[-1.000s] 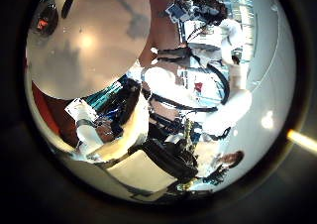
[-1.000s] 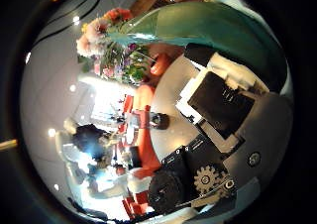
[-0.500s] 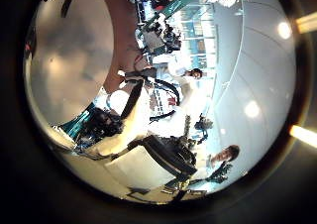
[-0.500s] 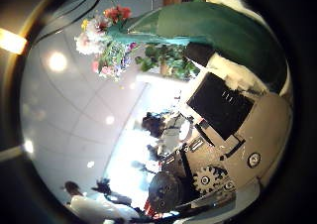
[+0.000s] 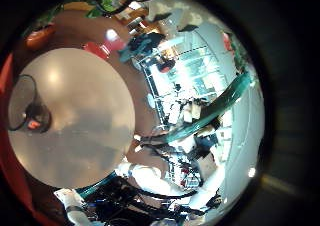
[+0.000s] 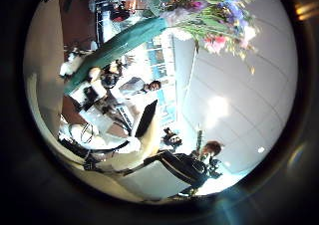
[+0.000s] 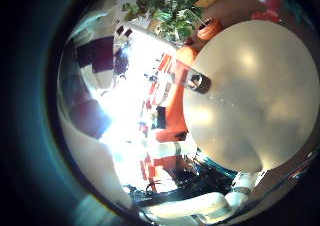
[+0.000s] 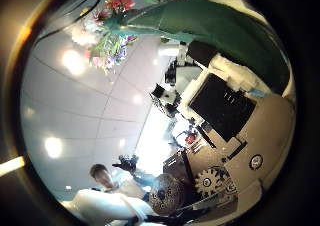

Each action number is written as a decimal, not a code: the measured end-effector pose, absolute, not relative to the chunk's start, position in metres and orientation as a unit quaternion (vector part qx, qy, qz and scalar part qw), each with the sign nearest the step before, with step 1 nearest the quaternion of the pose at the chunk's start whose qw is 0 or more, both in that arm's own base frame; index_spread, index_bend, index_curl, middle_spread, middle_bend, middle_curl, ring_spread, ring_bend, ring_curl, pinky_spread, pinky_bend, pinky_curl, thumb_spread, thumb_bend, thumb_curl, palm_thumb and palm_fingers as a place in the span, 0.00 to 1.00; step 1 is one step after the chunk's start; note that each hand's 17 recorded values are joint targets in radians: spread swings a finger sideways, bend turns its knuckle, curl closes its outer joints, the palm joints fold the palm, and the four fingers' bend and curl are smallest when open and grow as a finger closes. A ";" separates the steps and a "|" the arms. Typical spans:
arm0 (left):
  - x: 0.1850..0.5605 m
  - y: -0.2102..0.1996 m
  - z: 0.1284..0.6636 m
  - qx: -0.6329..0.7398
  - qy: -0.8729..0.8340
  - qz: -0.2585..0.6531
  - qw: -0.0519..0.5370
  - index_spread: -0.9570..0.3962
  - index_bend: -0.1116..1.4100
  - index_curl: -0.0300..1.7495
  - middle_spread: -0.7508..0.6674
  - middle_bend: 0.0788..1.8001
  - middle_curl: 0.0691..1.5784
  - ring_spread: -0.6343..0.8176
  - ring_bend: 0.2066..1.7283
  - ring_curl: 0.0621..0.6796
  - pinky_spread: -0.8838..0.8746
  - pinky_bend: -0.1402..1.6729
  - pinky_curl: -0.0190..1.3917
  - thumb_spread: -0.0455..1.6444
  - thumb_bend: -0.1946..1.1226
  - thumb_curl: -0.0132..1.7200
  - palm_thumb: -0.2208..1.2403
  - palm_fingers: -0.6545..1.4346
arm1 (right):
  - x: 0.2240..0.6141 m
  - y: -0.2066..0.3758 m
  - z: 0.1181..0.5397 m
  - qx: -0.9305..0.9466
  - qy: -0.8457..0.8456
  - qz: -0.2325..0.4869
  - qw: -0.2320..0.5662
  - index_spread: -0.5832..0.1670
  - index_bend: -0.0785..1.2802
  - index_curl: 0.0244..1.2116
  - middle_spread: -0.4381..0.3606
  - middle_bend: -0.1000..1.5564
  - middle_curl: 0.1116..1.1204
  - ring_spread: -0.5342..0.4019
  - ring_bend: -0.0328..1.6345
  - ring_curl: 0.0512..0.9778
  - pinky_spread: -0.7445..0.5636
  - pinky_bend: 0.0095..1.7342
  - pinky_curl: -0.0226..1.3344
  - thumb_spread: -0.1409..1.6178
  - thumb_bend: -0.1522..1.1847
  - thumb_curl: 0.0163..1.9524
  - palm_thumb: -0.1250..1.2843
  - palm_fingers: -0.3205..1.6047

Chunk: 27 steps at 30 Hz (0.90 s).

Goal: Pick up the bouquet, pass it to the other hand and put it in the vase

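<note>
The bouquet, flowers (image 8: 103, 31) above a tapering paper wrap (image 8: 205, 26), lies close against my right palm. The fingers (image 8: 232, 106) of my right hand (image 8: 215, 136) are curled beside the wrap and hold it up in the air. The left thumb side palm view shows the same bouquet (image 6: 199, 11) a short way off, with its wrap (image 6: 115, 41) running down to the right hand (image 6: 100, 81) and arm. My left hand (image 6: 169, 173) shows only at the view's edge, fingers relaxed and holding nothing. A small dark vessel (image 5: 32, 113), apparently the vase, stands on the round table (image 5: 85, 116).
The round table (image 7: 245, 96) lies below my right palm, with the small vessel (image 7: 197, 81) near its rim. Potted plants (image 7: 175, 6) stand beyond it. The ceiling with its lamps (image 8: 70, 61) fills the background behind the bouquet.
Both palm views have swung round. The bouquet stays fixed against my right palm while the room behind it has shifted. It has now come into the left thumb side view, closer to my left hand.
</note>
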<state>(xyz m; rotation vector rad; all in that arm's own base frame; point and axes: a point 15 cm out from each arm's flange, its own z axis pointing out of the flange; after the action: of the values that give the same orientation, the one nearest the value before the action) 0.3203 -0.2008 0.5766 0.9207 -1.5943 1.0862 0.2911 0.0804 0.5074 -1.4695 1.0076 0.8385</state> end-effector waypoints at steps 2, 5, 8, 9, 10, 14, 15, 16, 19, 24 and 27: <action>0.319 -0.205 0.579 0.367 -0.654 0.445 0.490 0.84 0.18 0.20 0.80 0.07 0.19 0.78 0.22 0.24 0.76 0.21 0.24 0.62 0.13 0.20 0.35 0.39 | 0.289 0.090 0.508 -0.631 0.417 0.360 0.546 0.48 0.93 0.74 0.39 0.90 0.68 0.37 0.90 0.71 0.42 0.71 0.67 0.58 0.11 0.58 0.89 0.76; 0.316 -0.215 0.581 0.353 -0.653 0.440 0.505 0.85 0.17 0.20 0.81 0.08 0.19 0.78 0.23 0.24 0.76 0.22 0.24 0.61 0.13 0.20 0.35 0.40 | 0.294 0.100 0.505 -0.638 0.416 0.357 0.540 0.48 0.93 0.74 0.39 0.90 0.68 0.37 0.90 0.71 0.42 0.71 0.68 0.58 0.11 0.59 0.88 0.76; 0.311 -0.219 0.583 0.339 -0.653 0.430 0.523 0.85 0.18 0.20 0.80 0.10 0.19 0.79 0.22 0.23 0.77 0.21 0.24 0.60 0.13 0.21 0.37 0.41 | 0.292 0.115 0.504 -0.648 0.408 0.363 0.531 0.48 0.93 0.74 0.39 0.90 0.68 0.37 0.90 0.71 0.42 0.71 0.69 0.58 0.11 0.60 0.88 0.76; 0.311 -0.220 0.585 0.336 -0.653 0.427 0.528 0.85 0.18 0.20 0.79 0.10 0.20 0.78 0.22 0.23 0.77 0.21 0.24 0.60 0.13 0.21 0.37 0.42 | 0.291 0.120 0.504 -0.652 0.404 0.366 0.527 0.48 0.93 0.74 0.39 0.90 0.68 0.37 0.90 0.71 0.42 0.71 0.69 0.58 0.11 0.60 0.88 0.76; 0.310 -0.223 0.587 0.332 -0.652 0.424 0.534 0.85 0.18 0.20 0.79 0.11 0.20 0.79 0.22 0.22 0.77 0.21 0.24 0.59 0.13 0.21 0.38 0.42 | 0.291 0.125 0.503 -0.655 0.402 0.368 0.524 0.48 0.93 0.74 0.39 0.90 0.68 0.37 0.90 0.71 0.42 0.70 0.70 0.58 0.11 0.60 0.88 0.76; 0.311 -0.234 0.588 0.324 -0.647 0.415 0.552 0.82 0.19 0.20 0.72 0.16 0.22 0.77 0.22 0.21 0.76 0.19 0.23 0.59 0.13 0.21 0.40 0.47 | 0.293 0.134 0.500 -0.671 0.403 0.360 0.508 0.48 0.93 0.74 0.39 0.90 0.67 0.37 0.90 0.71 0.41 0.70 0.70 0.58 0.11 0.61 0.88 0.76; 0.312 -0.234 0.589 0.324 -0.646 0.416 0.553 0.82 0.19 0.21 0.70 0.18 0.23 0.75 0.22 0.21 0.75 0.18 0.23 0.59 0.13 0.21 0.40 0.48 | 0.292 0.138 0.497 -0.675 0.403 0.361 0.501 0.48 0.93 0.74 0.39 0.90 0.67 0.37 0.90 0.71 0.41 0.70 0.71 0.58 0.11 0.61 0.88 0.76; 0.313 -0.234 0.590 0.324 -0.643 0.418 0.554 0.81 0.19 0.21 0.67 0.20 0.24 0.73 0.22 0.21 0.74 0.18 0.22 0.59 0.13 0.21 0.41 0.50 | 0.291 0.141 0.494 -0.680 0.403 0.361 0.494 0.48 0.93 0.74 0.39 0.90 0.67 0.37 0.90 0.71 0.41 0.70 0.71 0.58 0.11 0.61 0.88 0.76; 0.318 -0.237 0.595 0.327 -0.632 0.421 0.563 0.74 0.19 0.22 0.57 0.30 0.29 0.55 0.29 0.25 0.61 0.26 0.25 0.60 0.14 0.22 0.45 0.68 | 0.297 0.142 0.484 -0.688 0.415 0.349 0.483 0.48 0.93 0.73 0.39 0.90 0.67 0.37 0.90 0.71 0.41 0.70 0.71 0.58 0.11 0.62 0.88 0.76; 0.321 -0.240 0.591 0.323 -0.620 0.416 0.582 0.60 0.26 0.26 0.41 0.39 0.39 0.27 0.55 0.50 0.41 0.50 0.37 0.60 0.22 0.26 0.67 0.92 | 0.311 0.134 0.467 -0.691 0.449 0.319 0.467 0.48 0.94 0.73 0.39 0.90 0.67 0.37 0.90 0.71 0.41 0.70 0.72 0.59 0.11 0.63 0.88 0.75; 0.326 -0.241 0.596 0.315 -0.609 0.432 0.586 0.51 0.38 0.31 0.34 0.47 0.44 0.20 0.66 0.62 0.34 0.62 0.45 0.60 0.26 0.29 0.77 0.93 | 0.318 0.126 0.457 -0.688 0.470 0.306 0.461 0.48 0.94 0.73 0.39 0.90 0.67 0.37 0.90 0.71 0.41 0.70 0.73 0.59 0.10 0.62 0.85 0.75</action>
<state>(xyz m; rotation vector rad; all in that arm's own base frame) 0.3255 -0.2411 0.5955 0.7348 -1.4198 1.0073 0.3181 0.1263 0.4566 -1.6921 1.1565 0.7530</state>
